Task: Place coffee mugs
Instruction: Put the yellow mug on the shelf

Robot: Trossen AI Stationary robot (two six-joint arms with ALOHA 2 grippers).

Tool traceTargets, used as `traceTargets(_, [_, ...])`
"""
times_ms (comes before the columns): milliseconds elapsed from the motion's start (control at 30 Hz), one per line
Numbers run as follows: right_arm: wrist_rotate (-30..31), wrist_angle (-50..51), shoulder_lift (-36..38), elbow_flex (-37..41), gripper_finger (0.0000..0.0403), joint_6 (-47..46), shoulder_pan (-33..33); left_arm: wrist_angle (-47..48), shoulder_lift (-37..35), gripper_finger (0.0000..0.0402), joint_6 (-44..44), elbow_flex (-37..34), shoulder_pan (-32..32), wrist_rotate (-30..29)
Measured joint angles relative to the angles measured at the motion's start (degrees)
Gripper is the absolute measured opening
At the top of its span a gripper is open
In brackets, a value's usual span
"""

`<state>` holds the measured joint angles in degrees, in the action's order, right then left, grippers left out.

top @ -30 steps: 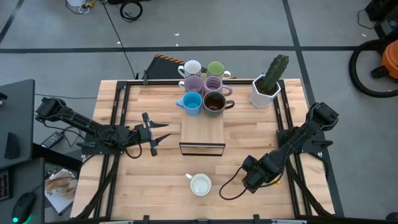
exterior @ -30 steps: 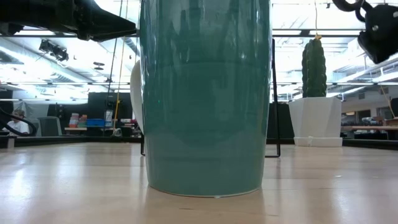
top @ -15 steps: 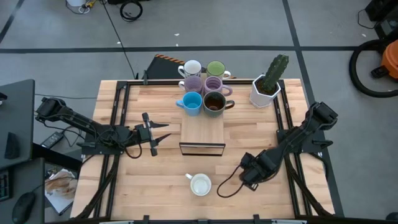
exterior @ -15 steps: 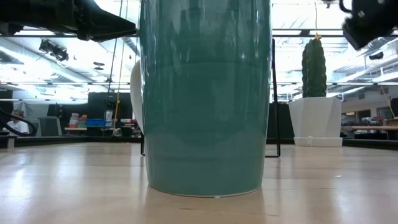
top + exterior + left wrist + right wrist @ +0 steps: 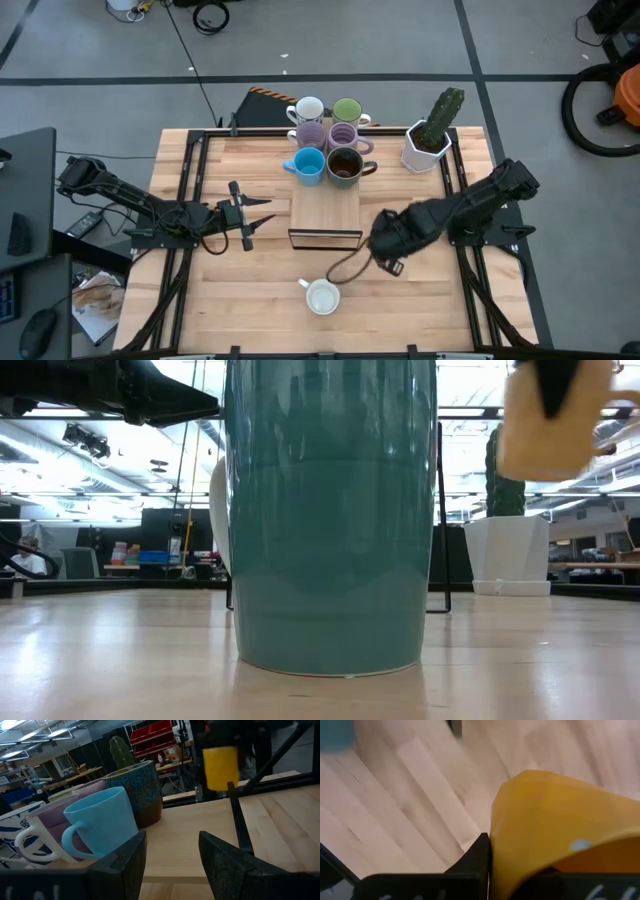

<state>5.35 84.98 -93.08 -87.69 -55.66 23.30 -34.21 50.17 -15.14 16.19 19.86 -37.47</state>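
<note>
Since a second ago your right arm has swung from the 5 o'clock corner in toward the middle, and its gripper [image 5: 385,240] now sits just right of the wooden block, clamped on the orange mug [image 5: 555,830], whose wall you see pinched against one dark finger in the right wrist view. From the left wrist view that mug [image 5: 221,766] hangs clear above the desk, and the low view shows it as a blurred pale shape high at 1 o'clock.

Going by size: the desk [image 5: 250,300] is light wood with black rails down both sides. The wooden block [image 5: 325,215] sits at its centre. At 1 o'clock stands the cactus pot [image 5: 427,147], white, with its green cactus upright.

Six mugs cluster at 12 o'clock, on the far part of the block, in three touching pairs: white mug [image 5: 307,109] and green mug [image 5: 347,110] farthest out, two lilac mugs [image 5: 312,134] in the middle row, then blue mug [image 5: 309,164] and dark brown mug [image 5: 344,165] nearest you. A teal mug, white inside [image 5: 322,297], stands alone at 6 o'clock, upright, well apart from the rest, with a dark cable curving beside it.

Your left gripper [image 5: 262,215] waits at 9 o'clock, level with the block and pointing toward it, fingers apart and holding nothing.
</note>
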Motion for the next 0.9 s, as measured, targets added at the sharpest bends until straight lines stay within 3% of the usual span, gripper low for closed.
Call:
traceTargets(333, [5.7, -1.7, -0.5, -10.3, 0.0031, 14.4, -8.6, 0.7, 0.0, 0.0188, 0.7, 0.0, 0.0, 0.0])
traceTargets(900, [7.0, -19.8, -1.6, -11.4, 0.0031, 25.6, -11.4, 0.6, 0.0, 0.0188, 0.5, 0.0, 0.0, 0.0])
